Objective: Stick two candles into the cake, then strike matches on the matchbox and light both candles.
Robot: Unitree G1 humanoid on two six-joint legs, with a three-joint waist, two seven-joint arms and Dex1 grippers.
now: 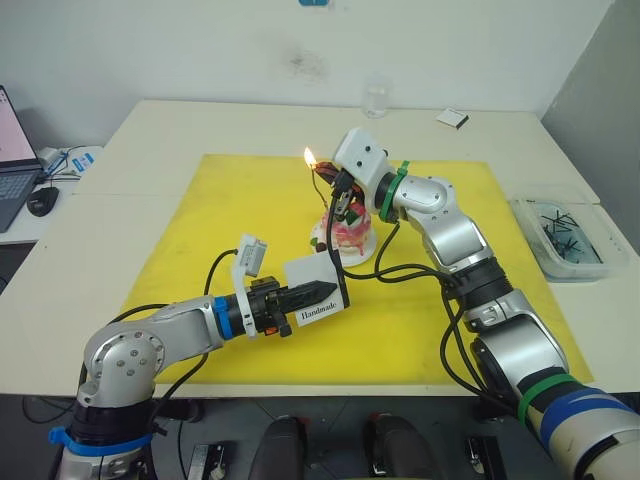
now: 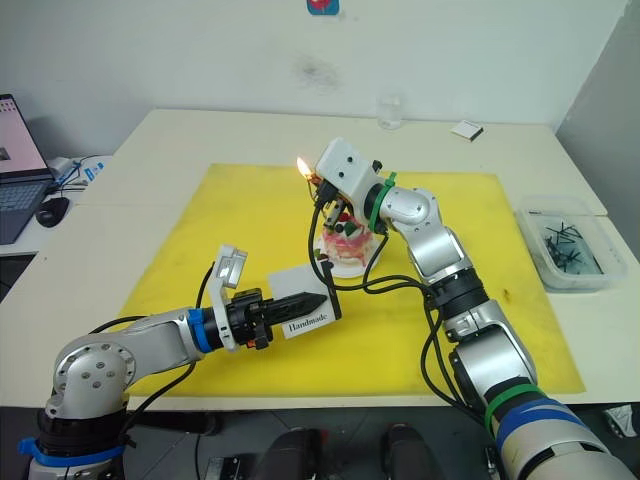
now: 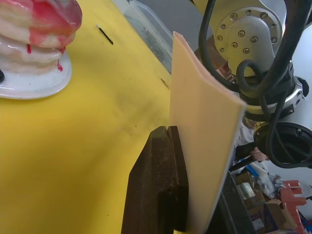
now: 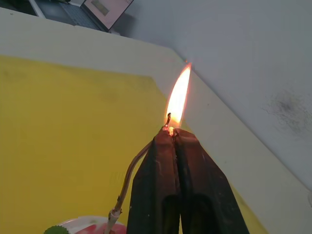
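The cake (image 1: 347, 238) sits on its small white plate (image 3: 29, 85) in the middle of the yellow mat (image 1: 230, 230). My right gripper (image 1: 319, 172) hovers just above the cake, shut on a match whose flame (image 4: 178, 97) burns right at the fingertips. A tan-brown candle (image 4: 127, 181) curves up from the cake toward those fingers, which hide its upper end. In front of the cake, just above the mat, my left gripper (image 1: 322, 290) is shut on the white "Handmade" matchbox (image 1: 312, 270), held on edge. Another match (image 3: 105, 34) lies on the mat to the right of the cake.
A clear bin (image 1: 565, 235) holding dark sticks stands off the mat at the right table edge. A glass (image 1: 376, 98) and a small white box (image 1: 452, 118) stand at the back. At the far left are a laptop (image 1: 12, 160) and a mouse (image 1: 42, 203).
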